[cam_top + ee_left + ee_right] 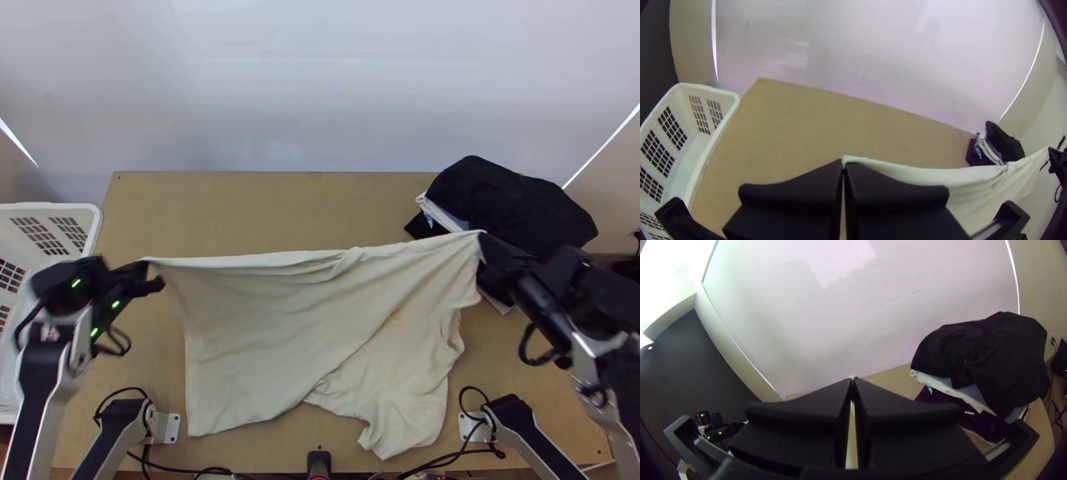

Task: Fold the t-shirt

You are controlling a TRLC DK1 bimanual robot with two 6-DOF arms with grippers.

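The cream t-shirt (272,328) hangs stretched between both grippers, its upper edge nearly straight and its lower part draping toward the table's near edge, with a crumpled portion at lower right. My left gripper (150,272) is shut on its upper left corner; in the left wrist view the fingertips of my left gripper (843,163) meet on the shirt (924,175). My right gripper (485,240) holds the upper right corner. In the right wrist view, my right gripper (852,381) is shut with a bit of cream cloth between its tips.
A white basket (94,228) stands at the table's left. A pile of dark and light clothes (512,200) lies at the far right, close to my right gripper. Bare wooden table (264,212) stretches behind the shirt. Cables run along the near edge.
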